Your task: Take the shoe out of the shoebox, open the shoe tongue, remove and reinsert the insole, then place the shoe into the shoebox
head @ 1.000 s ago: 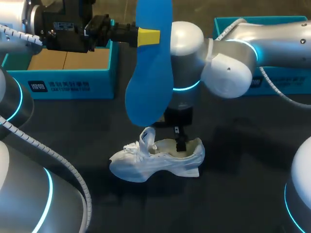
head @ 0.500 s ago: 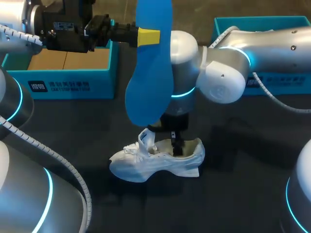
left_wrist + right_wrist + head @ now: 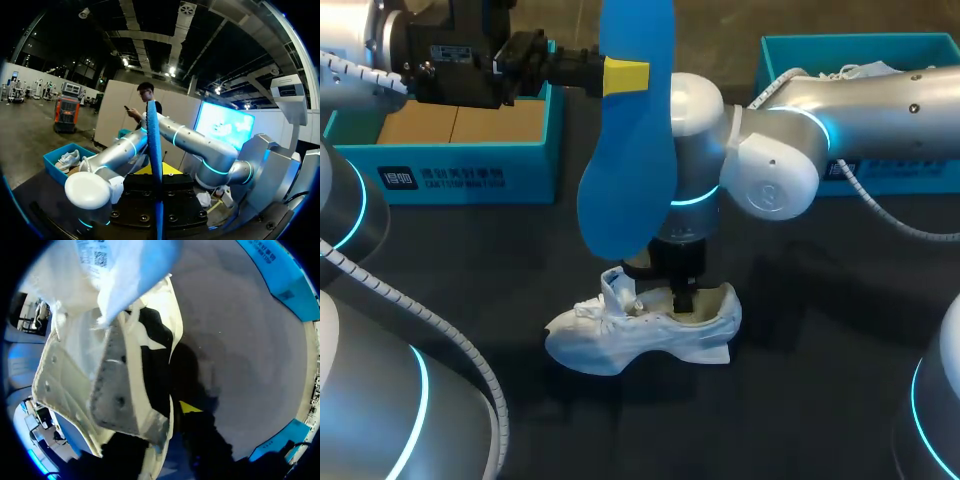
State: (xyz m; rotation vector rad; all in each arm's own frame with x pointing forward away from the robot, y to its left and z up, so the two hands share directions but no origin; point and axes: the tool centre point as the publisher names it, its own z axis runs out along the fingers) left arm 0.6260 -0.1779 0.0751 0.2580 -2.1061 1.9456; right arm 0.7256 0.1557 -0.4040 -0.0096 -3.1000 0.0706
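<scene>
— How do our arms stand?
— Our left arm [image 3: 350,50] reaches in level over the left shoebox [image 3: 470,175]. Its left gripper [image 3: 625,75] is clamped on the insole [image 3: 620,170]. Our right arm [image 3: 860,100] bends straight down, with the right gripper [image 3: 686,296] at the shoe [image 3: 620,345] opening. That one is partly open; we cannot tell whether it is closing.
— And the materials?
— The insole is a thin, smooth blue sheet with rounded ends. The shoe is white and laced, with a chunky sole and its tongue [image 3: 620,285] raised.
— Which way do they point?
— The insole hangs upright above the laces, its long axis vertical. The shoe stands on its sole on the dark table [image 3: 800,400], outside both teal boxes, toe to our left.
</scene>
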